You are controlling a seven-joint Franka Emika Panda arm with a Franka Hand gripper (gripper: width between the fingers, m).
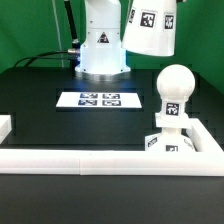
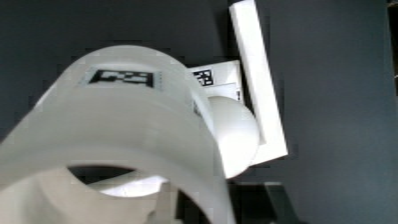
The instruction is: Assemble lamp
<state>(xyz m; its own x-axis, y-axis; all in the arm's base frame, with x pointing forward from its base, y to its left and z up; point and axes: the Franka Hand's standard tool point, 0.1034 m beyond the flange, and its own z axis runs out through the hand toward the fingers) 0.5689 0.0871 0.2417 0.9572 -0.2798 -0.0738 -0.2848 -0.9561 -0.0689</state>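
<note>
The white cone shade (image 1: 150,28) hangs in the air at the exterior view's upper right, tags facing out, above and a little behind the bulb. The ball-shaped bulb (image 1: 175,88) stands upright on the square base (image 1: 168,142), which sits in the right corner of the white frame. My gripper is cut off above the exterior view. In the wrist view the shade (image 2: 125,120) fills the foreground. My gripper (image 2: 205,210) is shut on it, with one dark finger (image 2: 270,205) showing. The bulb (image 2: 235,122) and a tag on the base (image 2: 208,77) lie beyond the shade.
A white frame wall (image 1: 70,160) runs along the table's front and up the right side; it also shows in the wrist view (image 2: 251,50). The marker board (image 1: 100,98) lies mid-table. The arm's white pedestal (image 1: 100,45) stands at the back, with cables at the left.
</note>
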